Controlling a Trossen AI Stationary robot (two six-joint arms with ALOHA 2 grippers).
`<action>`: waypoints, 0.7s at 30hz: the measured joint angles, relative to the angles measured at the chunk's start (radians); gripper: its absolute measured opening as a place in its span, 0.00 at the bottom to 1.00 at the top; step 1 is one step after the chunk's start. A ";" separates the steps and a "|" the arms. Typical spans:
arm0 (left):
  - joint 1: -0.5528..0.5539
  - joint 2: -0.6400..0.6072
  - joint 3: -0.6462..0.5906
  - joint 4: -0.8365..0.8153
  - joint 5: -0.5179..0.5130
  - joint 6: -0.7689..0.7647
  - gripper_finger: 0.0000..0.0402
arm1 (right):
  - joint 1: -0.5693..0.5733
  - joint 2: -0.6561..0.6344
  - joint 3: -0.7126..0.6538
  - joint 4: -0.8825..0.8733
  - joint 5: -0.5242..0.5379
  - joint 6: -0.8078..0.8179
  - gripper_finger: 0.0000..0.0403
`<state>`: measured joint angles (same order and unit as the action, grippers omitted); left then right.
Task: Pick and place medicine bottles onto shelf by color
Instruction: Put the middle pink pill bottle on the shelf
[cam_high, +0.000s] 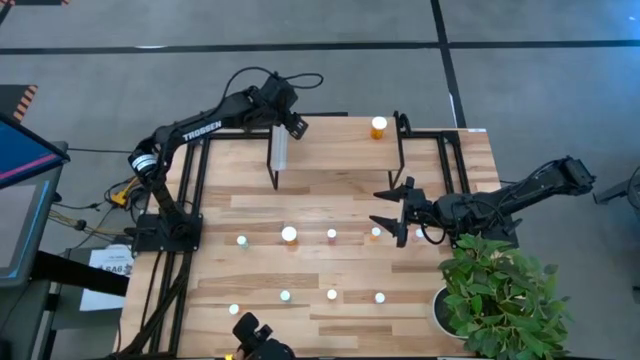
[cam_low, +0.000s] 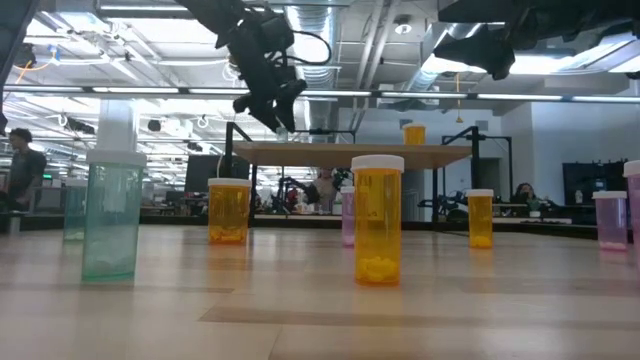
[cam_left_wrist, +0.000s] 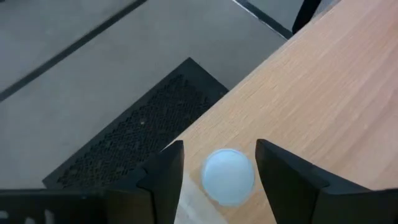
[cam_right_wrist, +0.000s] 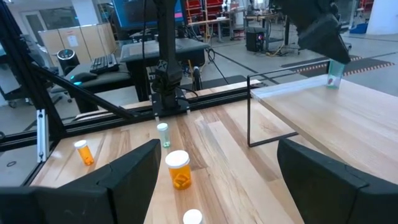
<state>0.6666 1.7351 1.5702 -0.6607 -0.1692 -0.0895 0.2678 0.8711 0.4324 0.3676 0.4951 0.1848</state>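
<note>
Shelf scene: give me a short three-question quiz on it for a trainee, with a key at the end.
1. True or false: an orange bottle stands on the shelf.
2. Which tool is at the shelf's left end in the high view? A) left tool B) right tool C) neither
3. Fill in: the left tool's fingers stand either side of a capped bottle whose cap is ___.

Key: 1 true; 2 A; 3 white.
</note>
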 joint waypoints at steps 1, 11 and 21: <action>0.000 0.000 0.012 -0.017 0.000 0.000 0.47 | 0.002 0.000 0.000 0.000 0.000 0.000 0.85; -0.009 -0.022 0.099 -0.138 -0.047 0.045 0.47 | 0.034 0.000 0.000 -0.012 0.000 0.007 0.86; -0.178 -0.253 0.053 -0.119 -0.127 0.076 0.42 | 0.051 0.000 0.000 -0.038 0.000 0.027 0.85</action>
<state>0.4889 1.4824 1.6227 -0.7795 -0.2958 -0.0137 0.3185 0.8715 0.4324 0.3295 0.4948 0.2117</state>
